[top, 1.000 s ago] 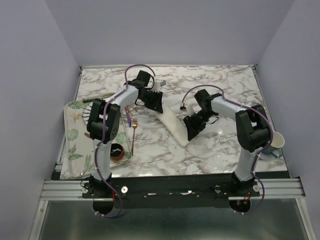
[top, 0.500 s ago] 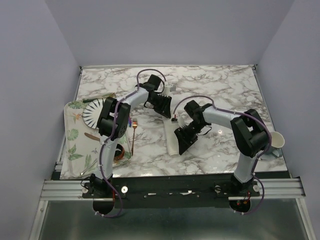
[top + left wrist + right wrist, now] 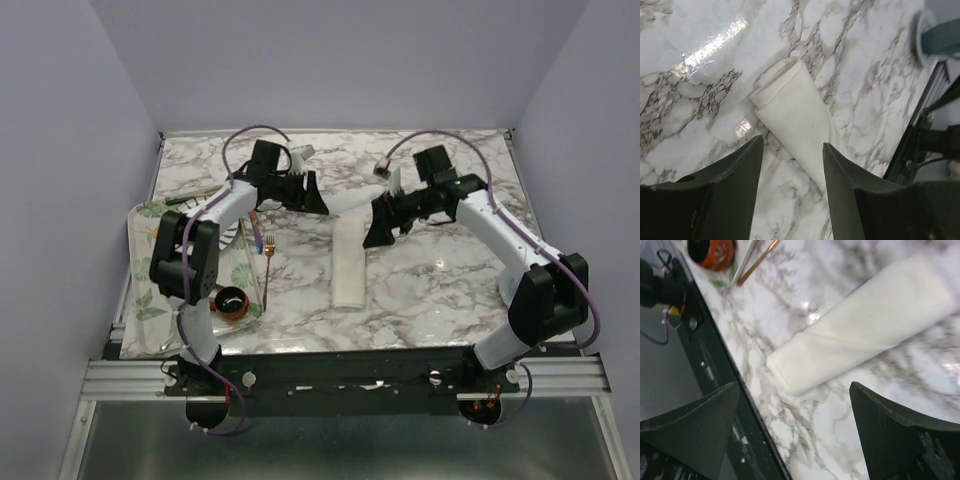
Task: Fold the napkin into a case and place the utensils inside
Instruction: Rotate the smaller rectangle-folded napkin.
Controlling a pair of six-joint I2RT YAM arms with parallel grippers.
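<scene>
Marble surface [image 3: 450,290] carries it all. Leaf-print tray [image 3: 140,290] sits well left of the case, at the surface's left edge.

The case [image 3: 348,265] is cream cloth folded into a long narrow strip. It lies flat mid-surface w/ its long axis running near-to-far.

L pincer [image 3: 305,195] is beyond the case's far end and off to its left, not touching it. My wrist cam shows both fingers spread and empty, w/ one end of the cloth visible past the gap.

R pincer [image 3: 378,225] is just right of the case's far end, also clear of the cloth. Its fingers are splayed wide and hold nothing. The case's near end shows btwn them in the wrist cam.

Copper-gold fork [image 3: 268,265] lies left of the case on the tray side, approx parallel to it, tines toward the far end. A small orange-and-black bowl [image 3: 232,300] sits left of the case's near end, just beyond the fork handle.
</scene>
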